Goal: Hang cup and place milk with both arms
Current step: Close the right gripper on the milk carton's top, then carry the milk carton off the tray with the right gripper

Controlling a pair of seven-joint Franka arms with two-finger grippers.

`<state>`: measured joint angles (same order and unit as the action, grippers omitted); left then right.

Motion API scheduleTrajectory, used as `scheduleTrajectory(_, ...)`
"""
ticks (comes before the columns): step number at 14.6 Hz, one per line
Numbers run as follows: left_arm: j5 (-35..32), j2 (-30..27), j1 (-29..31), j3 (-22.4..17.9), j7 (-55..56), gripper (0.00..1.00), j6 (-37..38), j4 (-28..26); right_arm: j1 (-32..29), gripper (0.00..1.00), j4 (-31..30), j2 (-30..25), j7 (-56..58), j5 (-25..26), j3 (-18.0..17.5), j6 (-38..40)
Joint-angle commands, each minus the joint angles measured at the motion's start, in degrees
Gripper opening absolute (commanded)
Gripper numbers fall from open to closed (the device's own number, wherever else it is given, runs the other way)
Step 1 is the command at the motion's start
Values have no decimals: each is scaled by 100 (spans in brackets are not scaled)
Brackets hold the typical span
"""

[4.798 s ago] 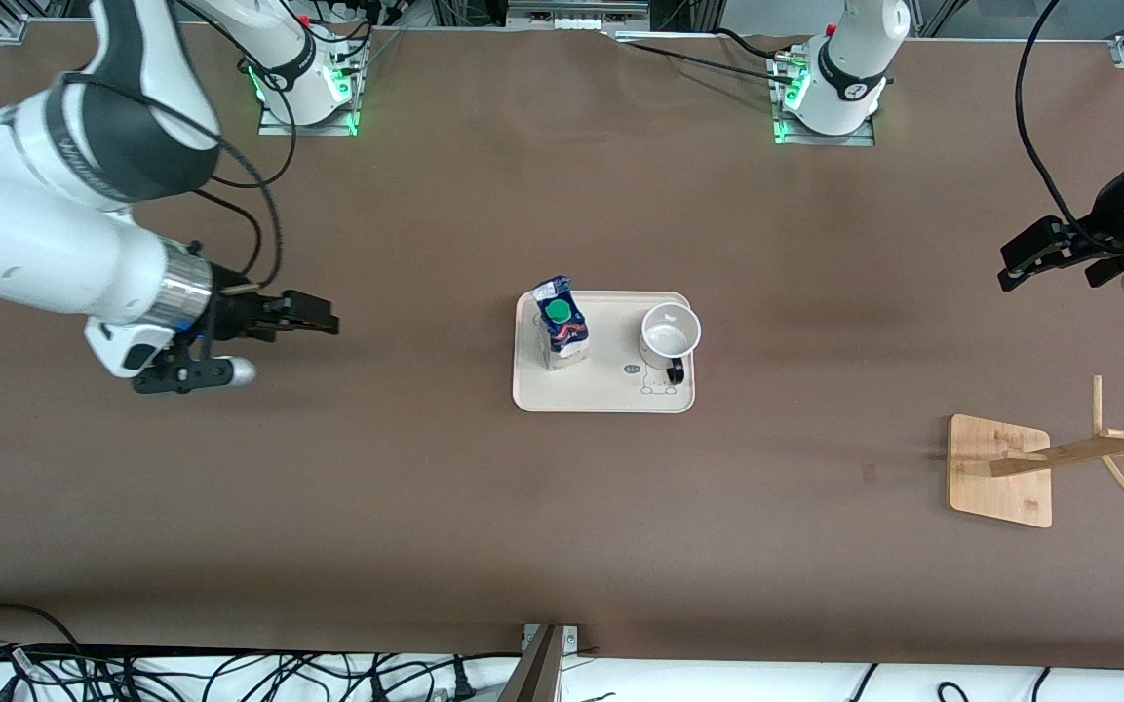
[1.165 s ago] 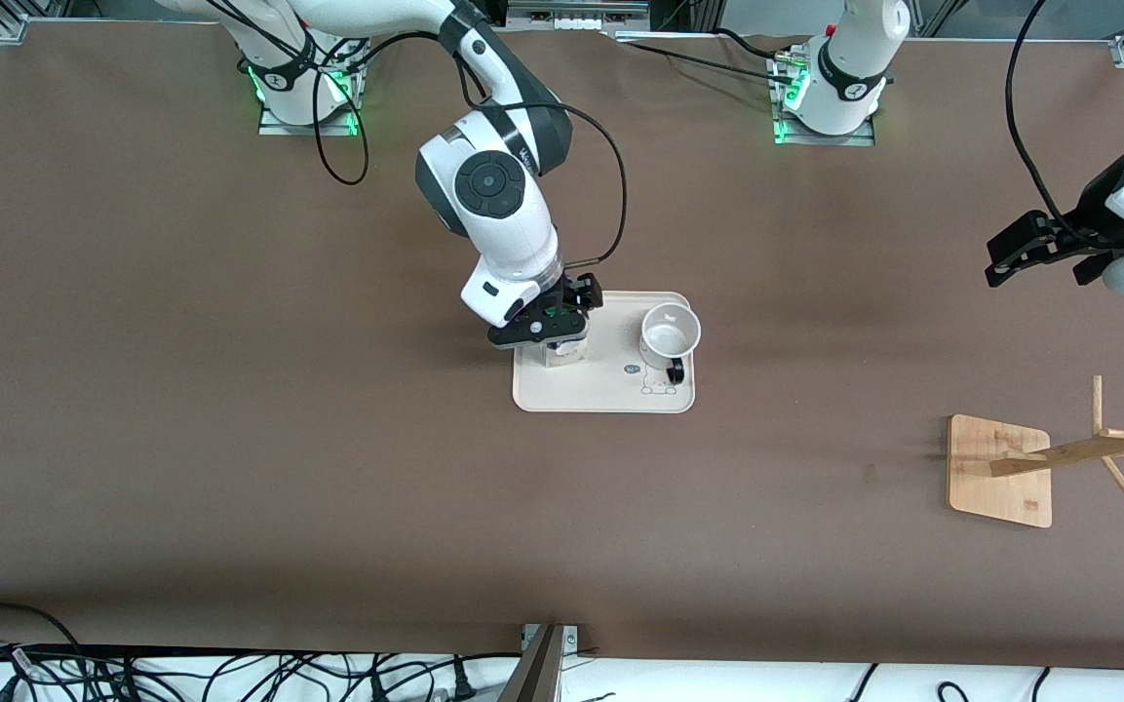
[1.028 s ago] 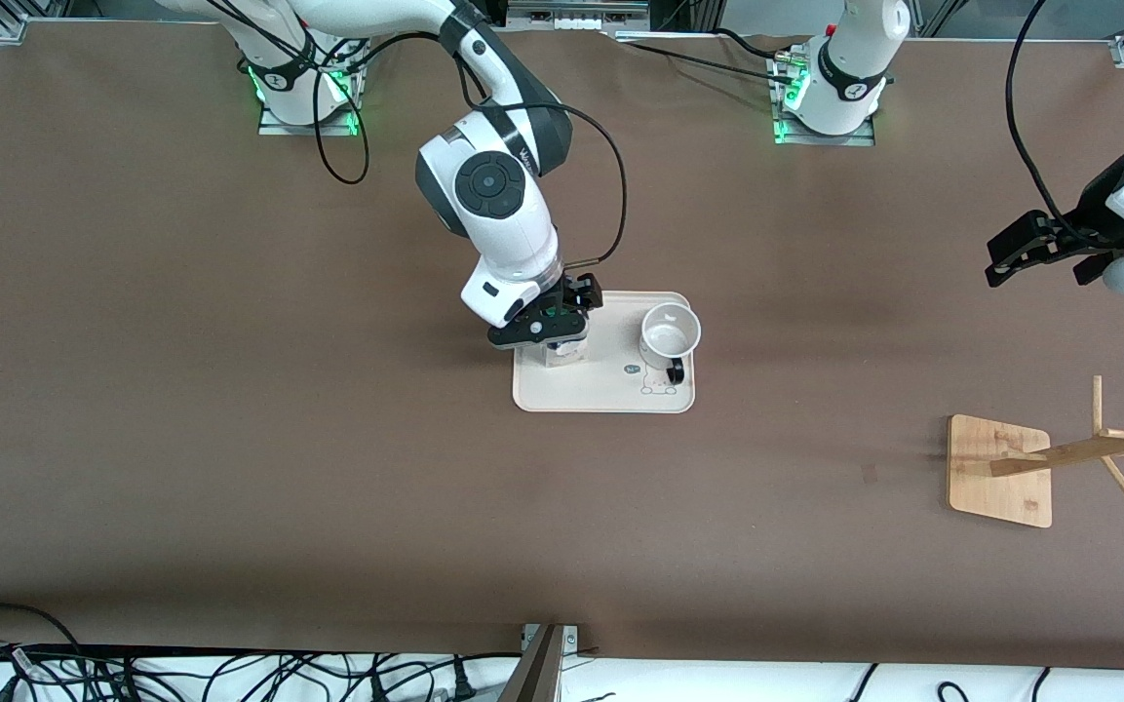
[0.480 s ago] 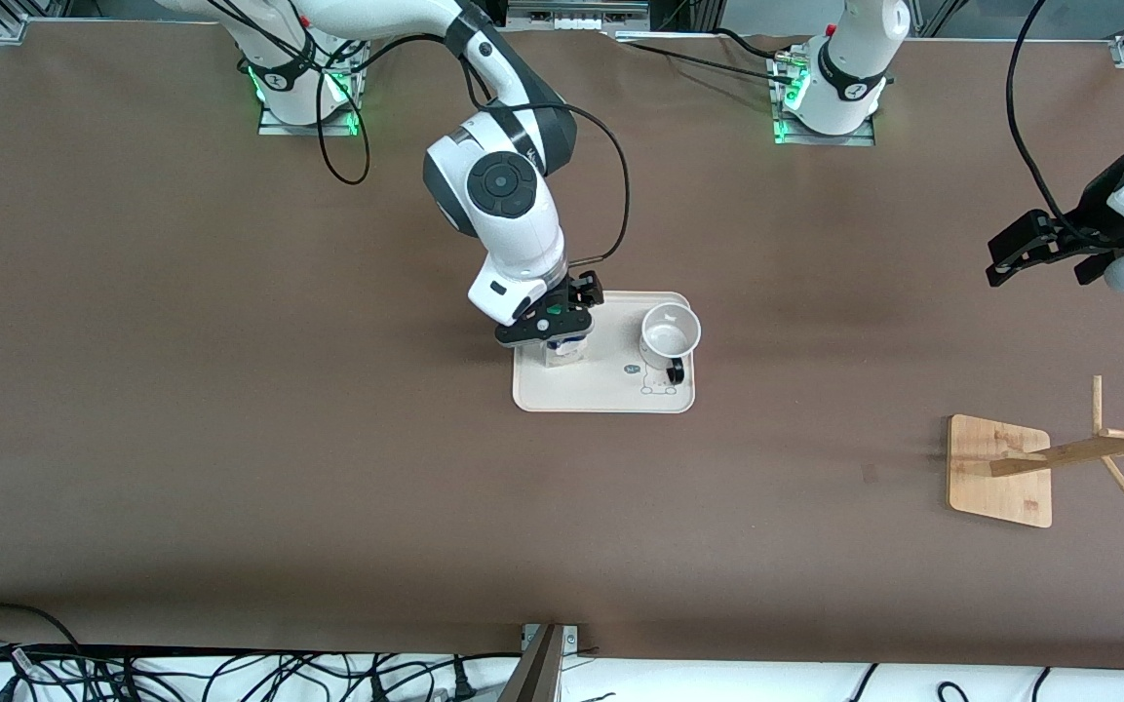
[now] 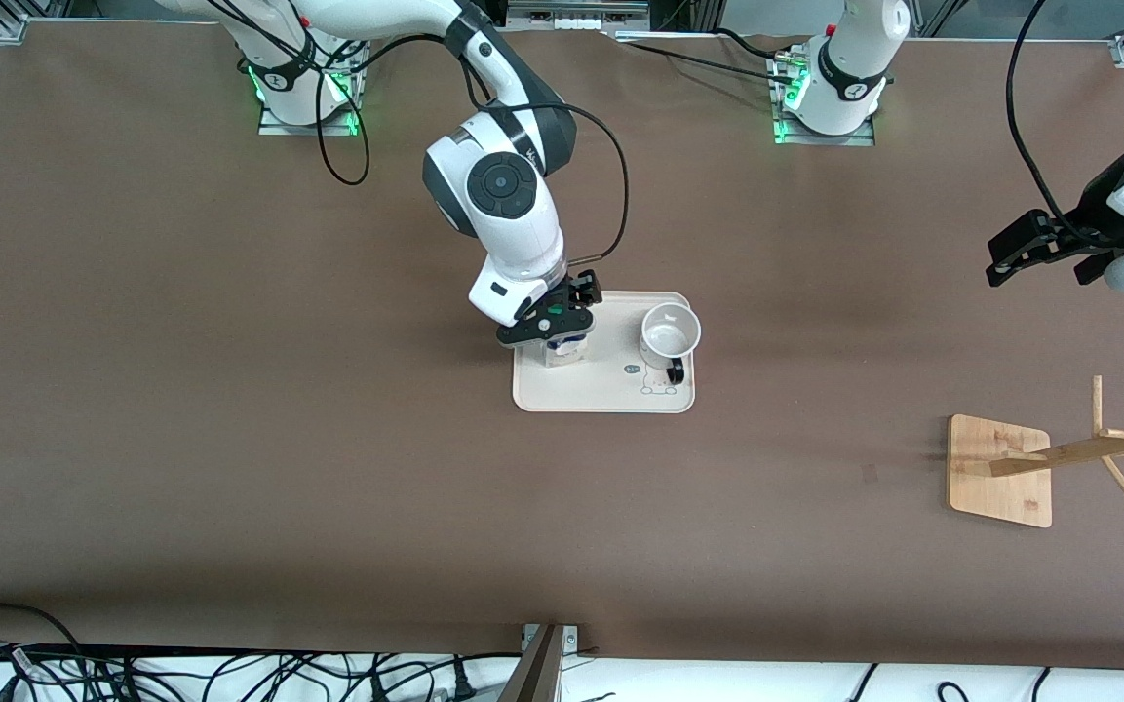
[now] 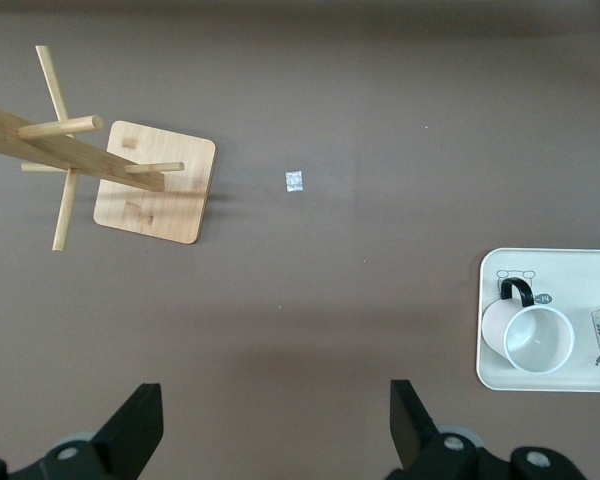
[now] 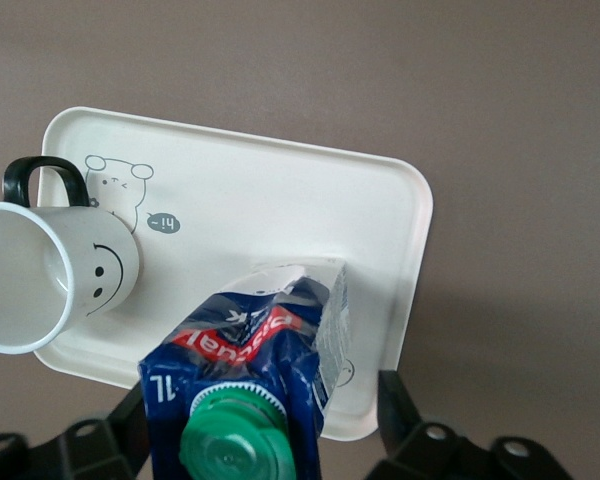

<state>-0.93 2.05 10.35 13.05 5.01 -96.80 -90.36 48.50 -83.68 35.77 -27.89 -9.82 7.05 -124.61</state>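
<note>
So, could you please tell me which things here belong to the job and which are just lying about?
Job:
- small white smiley-face mug
- blue-topped gable milk carton
- cream plastic tray
- wooden peg stand
- right gripper
- left gripper

Lying about:
- small white scrap

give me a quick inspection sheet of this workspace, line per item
surface: brown table, flat, with one small pale scrap lying on it
job's things: milk carton and cup both upright on the cream tray; cup handle points toward the front camera; wooden rack stands toward the left arm's end
clutter: nothing seen apart from the scrap
grippers: right gripper is down at the carton, fingers on either side of it with gaps showing, not yet clamped; left gripper open, waiting in the air over bare table at its own end
cables: black cable loops off the right arm; loose leads along the front edge
surroundings: two arm bases with green lights
</note>
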Motion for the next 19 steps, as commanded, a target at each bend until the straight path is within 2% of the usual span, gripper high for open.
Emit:
scheduleTrajectory(1,49,-3,11,22,8,100,91,115,-16,45,18,0,91,85,-2,59)
scheduleTrajectory(2,49,-3,19,22,8,100,100,115,-16,42,18,0,91,85,-2,94)
scheduleTrajectory(12,49,-3,19,22,8,100,91,115,-8,42,27,-96,144,85,15,104)
scheduleTrajectory(17,49,-3,11,22,17,100,100,115,-7,42,80,-851,152,147,427,743)
scheduleTrajectory(19,49,-3,11,22,17,100,100,115,-16,42,124,-1176,301,488,621,1139)
